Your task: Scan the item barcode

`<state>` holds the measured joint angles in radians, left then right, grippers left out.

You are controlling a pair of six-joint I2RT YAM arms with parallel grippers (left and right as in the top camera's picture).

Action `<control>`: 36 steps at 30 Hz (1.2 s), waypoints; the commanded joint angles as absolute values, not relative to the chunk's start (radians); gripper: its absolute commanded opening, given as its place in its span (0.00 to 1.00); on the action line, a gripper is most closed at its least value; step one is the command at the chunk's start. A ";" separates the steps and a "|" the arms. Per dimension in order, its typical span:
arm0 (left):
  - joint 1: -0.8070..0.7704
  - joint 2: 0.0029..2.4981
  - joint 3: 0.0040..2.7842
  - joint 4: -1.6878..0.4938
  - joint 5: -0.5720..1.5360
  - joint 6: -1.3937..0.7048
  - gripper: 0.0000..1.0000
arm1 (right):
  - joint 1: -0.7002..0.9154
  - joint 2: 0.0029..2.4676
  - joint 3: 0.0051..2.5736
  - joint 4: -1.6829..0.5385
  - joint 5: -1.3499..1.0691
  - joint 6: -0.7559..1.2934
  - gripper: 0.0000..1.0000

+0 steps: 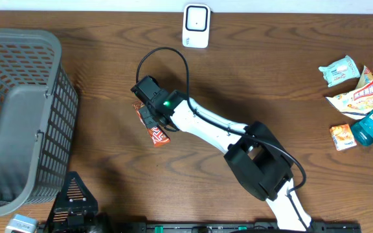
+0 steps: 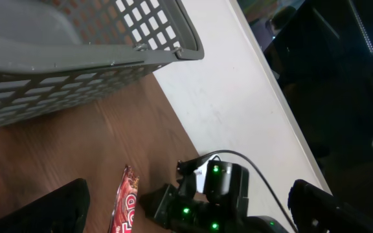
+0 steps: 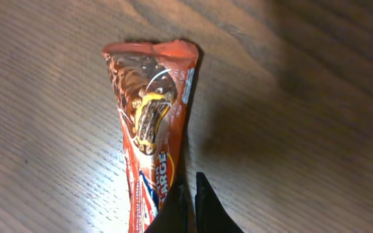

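- Overhead: a brown wooden table (image 1: 271, 65) has a grey basket (image 1: 18, 116) on its left and the white scanner (image 1: 196, 26) at the far edge. The right gripper (image 1: 149, 120) holds the red snack bar (image 1: 158, 133) mid-table, short of the scanner.
- Left wrist: the left gripper (image 1: 75, 197) sits beside the basket, jaws released and empty, probably parked clear.
- Right wrist: jaws clenched on the wrapper's edge, likely to leave its faces uncovered. No barcode shows.

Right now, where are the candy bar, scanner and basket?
candy bar (image 3: 149, 116), right wrist view, wrapper's middle.
scanner (image 1: 196, 26), overhead view, its white face.
basket (image 1: 62, 123), overhead view, right wall.
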<state>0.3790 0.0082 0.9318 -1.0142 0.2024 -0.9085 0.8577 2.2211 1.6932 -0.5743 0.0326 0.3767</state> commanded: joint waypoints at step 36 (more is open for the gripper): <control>0.383 0.003 0.938 -1.013 0.189 -0.885 0.98 | 0.902 2.117 1.742 -0.606 0.062 0.320 0.01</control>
